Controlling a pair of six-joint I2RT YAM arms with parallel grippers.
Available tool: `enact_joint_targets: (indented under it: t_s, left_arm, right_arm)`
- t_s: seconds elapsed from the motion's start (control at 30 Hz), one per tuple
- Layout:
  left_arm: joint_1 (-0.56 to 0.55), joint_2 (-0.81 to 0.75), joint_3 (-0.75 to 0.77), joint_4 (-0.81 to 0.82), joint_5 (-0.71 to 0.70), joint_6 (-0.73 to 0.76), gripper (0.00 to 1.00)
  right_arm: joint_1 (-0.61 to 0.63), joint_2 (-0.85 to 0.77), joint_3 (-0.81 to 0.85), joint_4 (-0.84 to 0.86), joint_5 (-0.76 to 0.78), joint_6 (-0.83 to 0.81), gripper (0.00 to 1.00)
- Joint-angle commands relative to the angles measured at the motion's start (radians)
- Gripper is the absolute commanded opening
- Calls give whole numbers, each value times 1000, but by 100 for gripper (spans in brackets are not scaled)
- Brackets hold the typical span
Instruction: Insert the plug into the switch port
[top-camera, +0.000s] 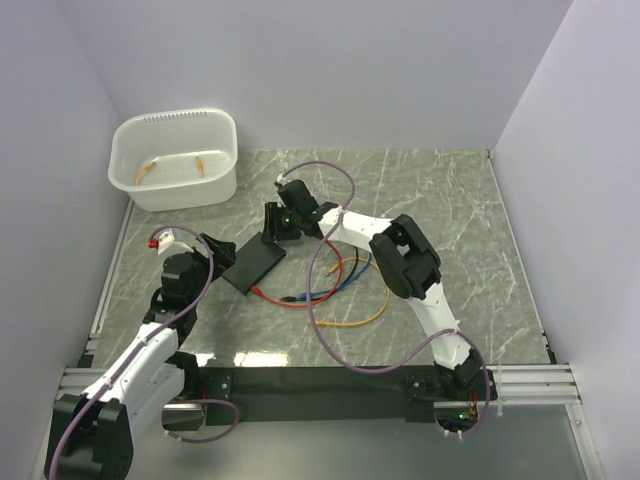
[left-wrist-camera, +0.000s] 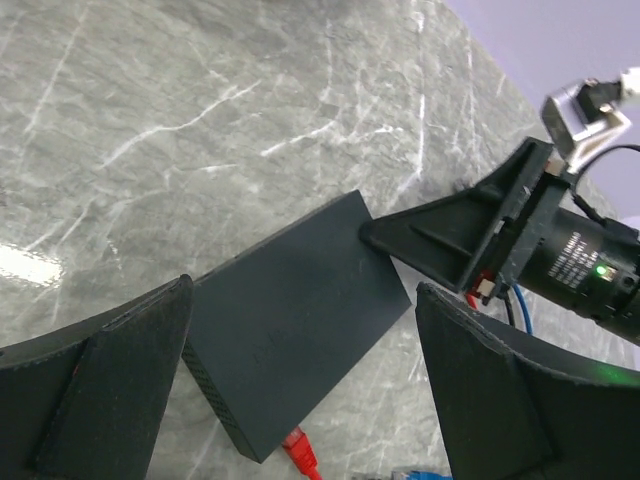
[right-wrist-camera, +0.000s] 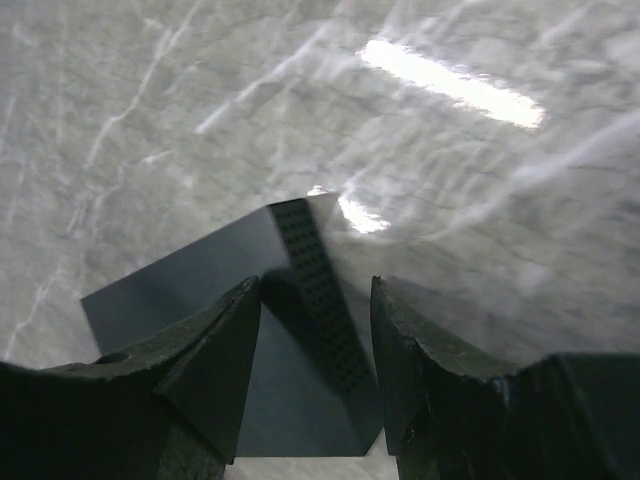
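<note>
The matte-black switch lies flat on the marble table; it also shows in the left wrist view and the right wrist view. A red plug on a red cable sits against the switch's near edge; I cannot tell whether it is seated. My left gripper is open and empty, with the switch in view between its fingers. My right gripper is open at the switch's far corner, its fingers on either side of the perforated side wall.
Red, blue and orange cables lie in loops right of the switch, with a blue plug near the red one. A white plastic tub stands at the back left. Walls close in the table on three sides.
</note>
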Motion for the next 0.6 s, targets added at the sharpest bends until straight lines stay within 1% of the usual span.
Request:
enact_joint_targets:
  t_s: [0.0,0.2,0.4,0.53,0.57]
  left_arm:
    - [7,-28,8,20,42,26,99]
    - [9,-84,8,-35,3,26,99]
    - [9,-111,-9,-38,-38,14,99]
    - [9,-120,-27,-32,-89,-4,99]
    - [9,-124,-30,-32,-111,-6,99]
  right_arm:
    - [36,23,66,-23,-38,24,55]
    - [108,75,118,-14,-60,36,55]
    - [121,54,96,43,-35,26,55]
    - [121,-1,69,73,6,-14,64]
    - [121,-17,61,81,19,-26,73]
